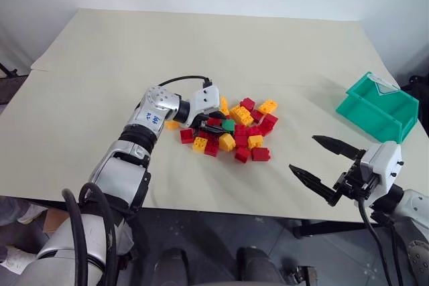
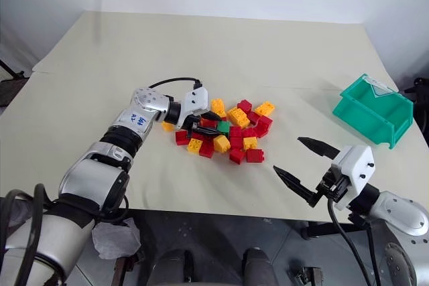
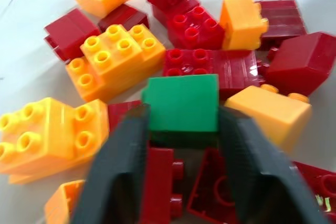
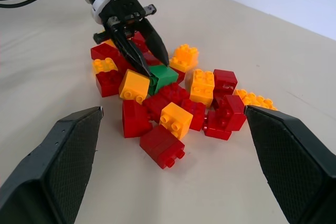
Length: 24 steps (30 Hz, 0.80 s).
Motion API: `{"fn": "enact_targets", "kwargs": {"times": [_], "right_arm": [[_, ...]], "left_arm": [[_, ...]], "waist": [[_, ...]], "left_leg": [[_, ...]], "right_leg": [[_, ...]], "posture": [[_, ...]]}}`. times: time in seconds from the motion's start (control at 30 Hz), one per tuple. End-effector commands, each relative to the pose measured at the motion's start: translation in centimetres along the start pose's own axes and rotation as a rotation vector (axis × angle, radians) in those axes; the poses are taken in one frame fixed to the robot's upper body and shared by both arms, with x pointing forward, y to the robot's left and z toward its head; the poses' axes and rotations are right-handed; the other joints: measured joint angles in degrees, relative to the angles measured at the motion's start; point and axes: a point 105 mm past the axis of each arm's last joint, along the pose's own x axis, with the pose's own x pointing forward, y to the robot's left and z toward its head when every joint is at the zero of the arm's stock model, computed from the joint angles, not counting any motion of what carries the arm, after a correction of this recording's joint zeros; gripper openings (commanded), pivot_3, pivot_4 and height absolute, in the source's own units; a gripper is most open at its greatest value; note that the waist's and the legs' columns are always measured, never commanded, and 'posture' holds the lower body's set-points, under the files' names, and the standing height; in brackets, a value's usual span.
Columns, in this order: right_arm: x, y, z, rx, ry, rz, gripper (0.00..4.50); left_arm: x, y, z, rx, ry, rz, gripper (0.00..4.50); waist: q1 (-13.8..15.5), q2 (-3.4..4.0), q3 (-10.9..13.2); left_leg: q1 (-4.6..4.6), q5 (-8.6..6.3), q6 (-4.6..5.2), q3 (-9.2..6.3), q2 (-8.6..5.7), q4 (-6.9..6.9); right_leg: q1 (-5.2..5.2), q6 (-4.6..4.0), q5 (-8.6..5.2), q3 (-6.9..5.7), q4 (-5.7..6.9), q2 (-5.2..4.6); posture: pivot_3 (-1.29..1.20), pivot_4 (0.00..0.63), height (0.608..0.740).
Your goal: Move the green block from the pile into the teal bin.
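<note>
Left pincer (image 3: 181, 150) fingers flank the green block (image 3: 182, 103) in the pile (image 1: 234, 132)

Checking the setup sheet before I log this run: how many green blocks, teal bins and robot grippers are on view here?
green block: 1
teal bin: 1
grippers: 2, the left gripper at the pile and the right gripper off to the side
Total: 4
</note>
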Motion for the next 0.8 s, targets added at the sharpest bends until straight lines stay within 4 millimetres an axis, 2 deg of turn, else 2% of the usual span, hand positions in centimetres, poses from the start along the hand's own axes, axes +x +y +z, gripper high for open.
{"fn": "enact_targets", "kwargs": {"times": [0.03,0.23,0.37,0.63,0.8], "right_arm": [[-0.2,-0.2,1.1,-0.030,-0.035,-0.018,4.50],[-0.1,-0.2,1.0,-0.028,-0.037,-0.021,4.50],[-0.1,-0.2,1.0,-0.027,-0.039,-0.023,4.50],[0.1,0.0,1.3,-0.026,-0.043,-0.026,4.50],[0.1,0.1,1.4,-0.023,-0.044,-0.028,4.50]], "left_arm": [[0.1,0.1,0.4,0.004,0.002,-0.012,1.17],[0.1,0.3,1.1,0.000,-0.034,-0.007,1.17],[0.1,0.4,1.2,-0.010,-0.035,-0.009,2.01],[1.0,0.7,1.2,0.045,-0.017,0.054,4.43],[1.6,0.2,0.4,0.036,0.044,0.013,4.47]], "waist": [[0.0,0.00,0.0],[0.0,0.00,0.0],[0.0,0.00,0.0],[0.0,-0.01,0.0],[-0.1,-0.01,0.0]], "left_leg": [[0.00,0.00,0.00,0.00,0.00,0.00],[0.00,0.00,0.00,0.00,0.00,0.01],[-0.01,0.00,0.00,0.00,0.00,0.01],[-0.02,0.00,0.00,0.00,0.00,0.00],[-0.02,0.00,0.00,0.00,0.00,0.00]], "right_leg": [[0.00,0.00,0.00,0.00,0.00,0.00],[0.00,0.00,0.00,0.00,0.00,0.00],[0.00,0.00,0.00,0.00,0.00,0.00],[-0.02,0.00,0.00,0.00,0.00,0.00],[-0.03,0.00,0.00,0.00,0.00,0.00]], "posture": [[0.00,0.150,0.740],[0.00,0.150,0.740],[0.00,0.150,0.740],[0.00,0.150,0.740],[0.00,0.150,0.740]]}}
